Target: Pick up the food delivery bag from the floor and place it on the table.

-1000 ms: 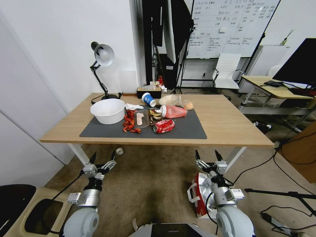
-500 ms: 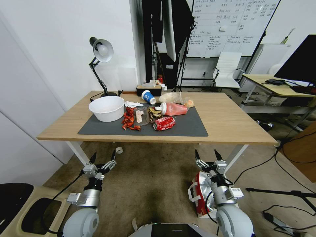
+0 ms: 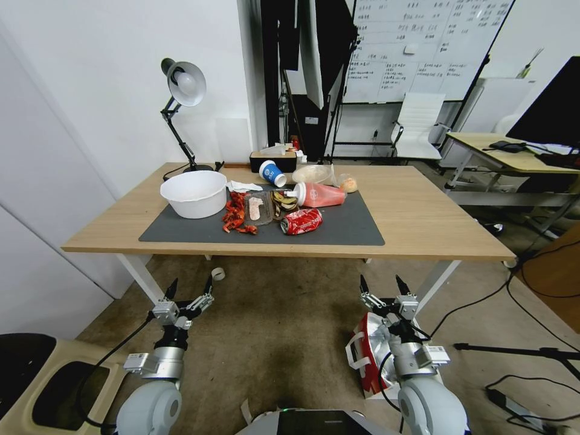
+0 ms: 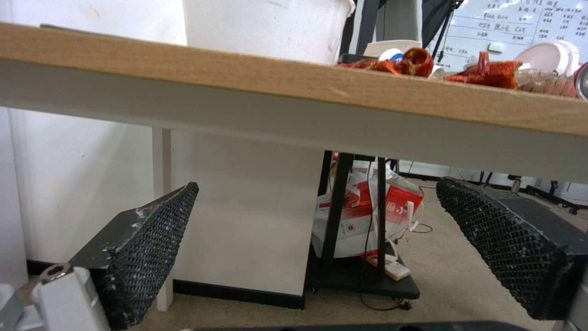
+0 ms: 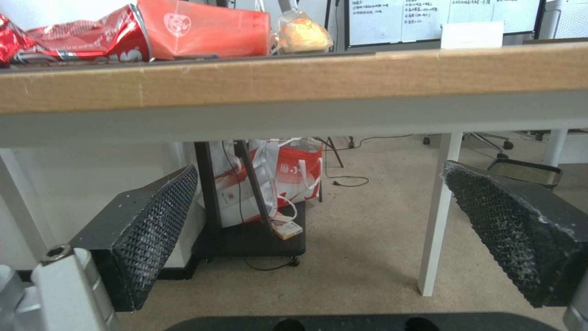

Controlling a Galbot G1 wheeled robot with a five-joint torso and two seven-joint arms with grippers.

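Below our right claw (image 3: 384, 289), its fingers spread, we see the boxy foil-lined food delivery bag (image 3: 370, 350) on worn carpet-like floor (image 3: 284, 338); left claw (image 3: 188, 290) spread at seven o'clock of the light-wood worktop (image 3: 423, 223).

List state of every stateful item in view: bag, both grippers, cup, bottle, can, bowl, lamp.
food delivery bag: on the floor, top open, foil lining showing, not held
left gripper: open, holding nothing, below table edge
right gripper: open, holding nothing, above the bag
blue paper cup: tipped on its side
pink bottle: lying down
red can: crushed, lying on the mat
white bowl: upright
desk lamp: on or off, cannot tell
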